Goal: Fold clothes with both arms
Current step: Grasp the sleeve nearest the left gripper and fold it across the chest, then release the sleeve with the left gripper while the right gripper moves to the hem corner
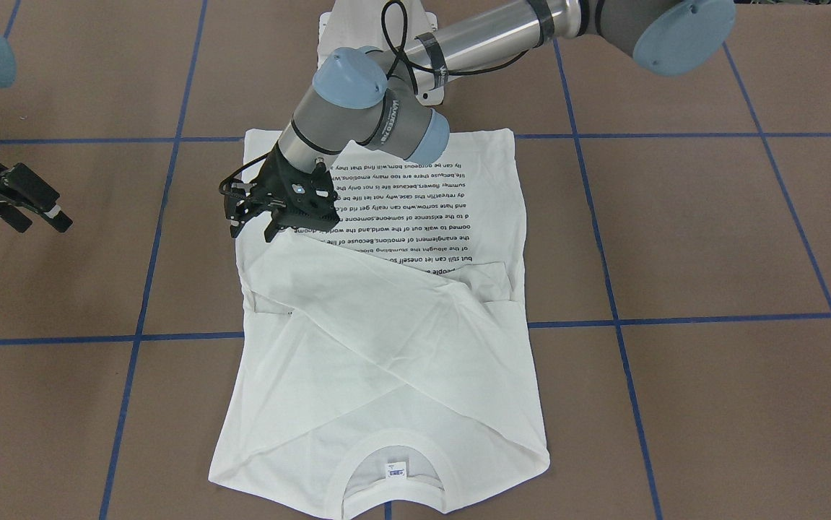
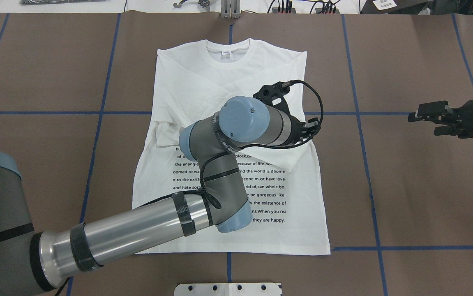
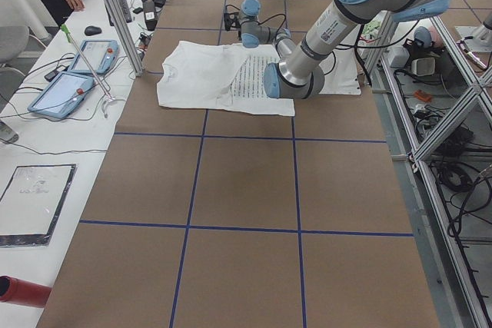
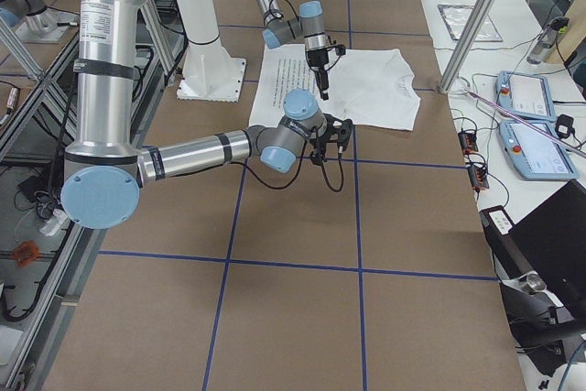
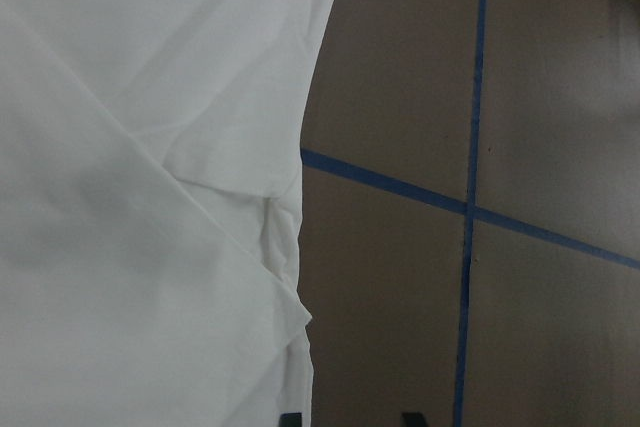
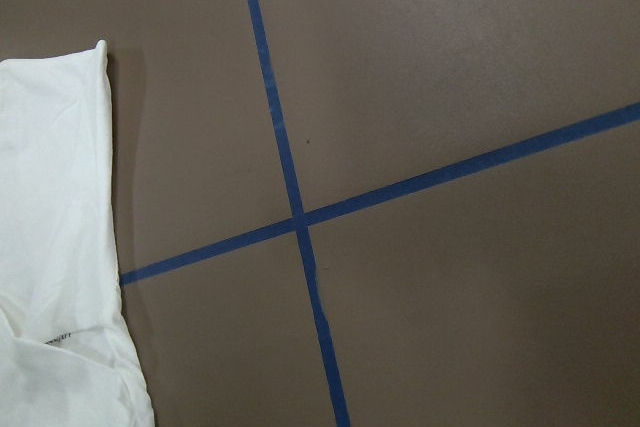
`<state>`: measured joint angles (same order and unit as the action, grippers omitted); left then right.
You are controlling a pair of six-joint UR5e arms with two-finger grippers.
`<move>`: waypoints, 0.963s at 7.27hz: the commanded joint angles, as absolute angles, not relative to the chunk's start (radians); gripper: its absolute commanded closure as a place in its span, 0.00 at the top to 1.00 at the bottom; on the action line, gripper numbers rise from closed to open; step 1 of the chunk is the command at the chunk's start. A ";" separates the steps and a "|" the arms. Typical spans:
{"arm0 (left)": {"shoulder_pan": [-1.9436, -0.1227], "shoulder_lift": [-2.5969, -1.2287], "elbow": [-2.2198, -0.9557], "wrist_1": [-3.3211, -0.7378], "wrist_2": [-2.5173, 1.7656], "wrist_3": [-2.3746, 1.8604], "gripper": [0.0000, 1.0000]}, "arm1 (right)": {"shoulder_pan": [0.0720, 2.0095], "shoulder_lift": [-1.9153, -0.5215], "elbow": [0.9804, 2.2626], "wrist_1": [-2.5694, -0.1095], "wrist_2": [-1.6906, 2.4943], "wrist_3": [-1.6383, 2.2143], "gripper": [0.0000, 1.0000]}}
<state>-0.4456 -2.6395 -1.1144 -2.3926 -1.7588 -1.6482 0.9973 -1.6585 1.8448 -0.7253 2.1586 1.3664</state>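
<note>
Down at the bottom of the front-facing view, nearest the camera, sits the ribbed collar (image 1: 393, 438) with its neck label (image 1: 395, 469). The white T-shirt (image 1: 386, 375) lies flat on the brown surface (image 1: 711, 238), print side up. Moving up the frame, both sleeves are folded in and cross over the chest, with the upper sleeve (image 1: 357, 289) running diagonally toward centre-left. Right at its end, on the shirt's left-of-frame edge, sits the left tool (image 1: 252, 232), fingers spread with nothing between them, so released. It is clear of the cloth. Its wrist view shows only the shirt's edge and bare surface below. Beyond it the black printed text (image 1: 415, 209) runs up to the hem (image 1: 487, 134). Way out at the frame's left edge, the right tool (image 1: 45, 224) hangs over bare surface, also released and well apart from the shirt. To my eye the sleeve fold is laid and this is the let-go, so rise straight up and let no fingertip drag the cuff. For the body fold I'd want both tools on matching hem corners, moving level together so the crossed sleeves don't slide.
</note>
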 commanded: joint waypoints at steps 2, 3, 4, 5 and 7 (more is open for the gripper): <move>-0.486 -2.393 -1.384 -2.359 -1.767 -1.511 0.85 | 0.759 -1.586 1.894 -0.730 1.957 1.622 1.00; -0.517 -2.313 -1.473 -2.323 -1.772 -1.415 0.83 | 0.676 -1.588 1.939 -0.744 1.892 1.685 0.99; -0.561 -2.269 -1.508 -2.309 -1.845 -1.341 0.83 | 0.578 -1.589 2.013 -0.821 1.817 1.778 0.99; -0.605 -2.216 -1.535 -2.275 -1.906 -1.327 0.82 | 0.428 -1.588 2.111 -0.966 1.636 1.807 0.98; -0.627 -2.090 -1.667 -2.275 -1.911 -1.243 0.82 | 0.207 -1.574 2.155 -1.116 1.415 2.028 0.98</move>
